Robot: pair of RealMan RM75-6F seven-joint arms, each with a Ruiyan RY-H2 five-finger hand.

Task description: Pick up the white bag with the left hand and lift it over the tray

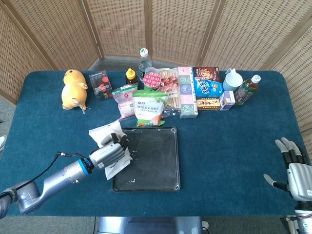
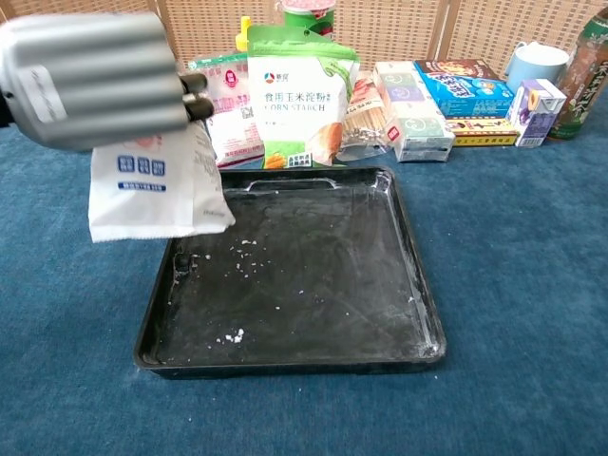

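Observation:
My left hand (image 1: 109,152) grips the white bag (image 1: 108,148) and holds it in the air at the left edge of the black tray (image 1: 161,168). In the chest view the left hand (image 2: 93,81) fills the upper left, and the white bag (image 2: 152,195) with blue print hangs below it, its lower right corner over the tray's (image 2: 313,342) left rim. White crumbs lie on the tray floor. My right hand (image 1: 295,170) is held above the table's right front corner, fingers apart, holding nothing.
Behind the tray stands a green corn starch pouch (image 1: 149,108), with a pink packet (image 1: 125,100), bottles, snack boxes (image 1: 207,87) and a white mug (image 1: 233,79) in a row. A yellow plush toy (image 1: 74,89) sits at the back left.

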